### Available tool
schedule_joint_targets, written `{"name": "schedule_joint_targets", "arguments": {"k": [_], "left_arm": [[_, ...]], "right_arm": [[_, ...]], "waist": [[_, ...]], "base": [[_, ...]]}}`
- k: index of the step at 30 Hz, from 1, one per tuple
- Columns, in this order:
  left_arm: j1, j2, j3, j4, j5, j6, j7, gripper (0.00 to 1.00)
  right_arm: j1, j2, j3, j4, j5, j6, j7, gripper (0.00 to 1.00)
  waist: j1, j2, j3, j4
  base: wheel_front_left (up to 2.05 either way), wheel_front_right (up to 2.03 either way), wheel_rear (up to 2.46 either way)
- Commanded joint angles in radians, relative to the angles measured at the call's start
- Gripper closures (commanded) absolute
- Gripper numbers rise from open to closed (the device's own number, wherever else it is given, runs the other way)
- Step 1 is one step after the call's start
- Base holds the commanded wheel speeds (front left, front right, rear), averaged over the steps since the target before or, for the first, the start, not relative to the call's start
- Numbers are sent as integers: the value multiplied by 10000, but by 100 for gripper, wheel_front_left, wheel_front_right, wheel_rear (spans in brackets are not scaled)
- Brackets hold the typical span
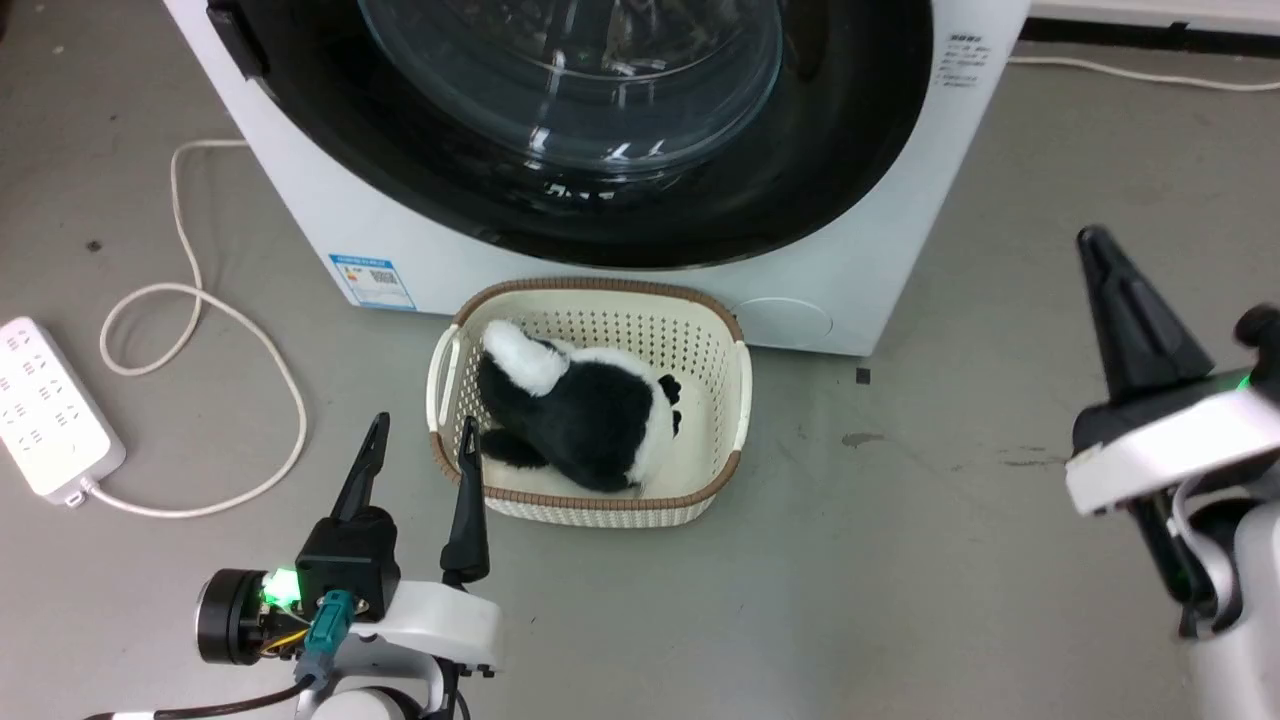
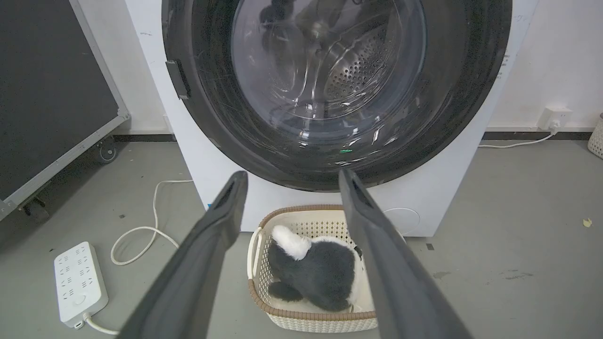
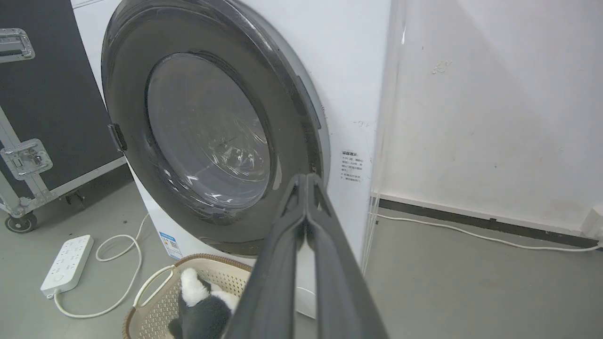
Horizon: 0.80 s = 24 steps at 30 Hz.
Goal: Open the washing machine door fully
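**Washing machine door shut; opening not yet begun.**

We see the washing machine door (image 2: 330, 94), a glossy black ring around bulging clear glass, apparently flush on the boxy white washing machine (image 1: 300, 190), so the whole swing is left. Our left end effector (image 1: 425, 425) hangs spread and empty beside the cream perforated basket (image 1: 600, 322) holding a furry black-and-white plush toy (image 1: 585, 415). Our right end effector (image 3: 306, 178) has its fingers pressed together on nothing.
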Motion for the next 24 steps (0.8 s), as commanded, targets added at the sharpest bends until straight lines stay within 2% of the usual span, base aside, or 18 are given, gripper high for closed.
{"name": "schedule_joint_targets", "arguments": {"k": [1,9,24], "left_arm": [[-168,8,-60,-59,-52,93,-95,0],[-350,9,-230,-121,-34,223,-262,0],[-712,11,-601,-293,-90,529,-576,0]], "right_arm": [[-337,-87,-67,109,254,-7,77,100],[-1566,20,-493,954,1799,-8,998,100],[-4195,36,-1143,2818,3769,-9,3016,100]], "waist": [[0,0,85,47],[0,0,524,223],[0,0,1350,582]], "base": [[0,0,0],[0,0,0],[0,0,0]]}}
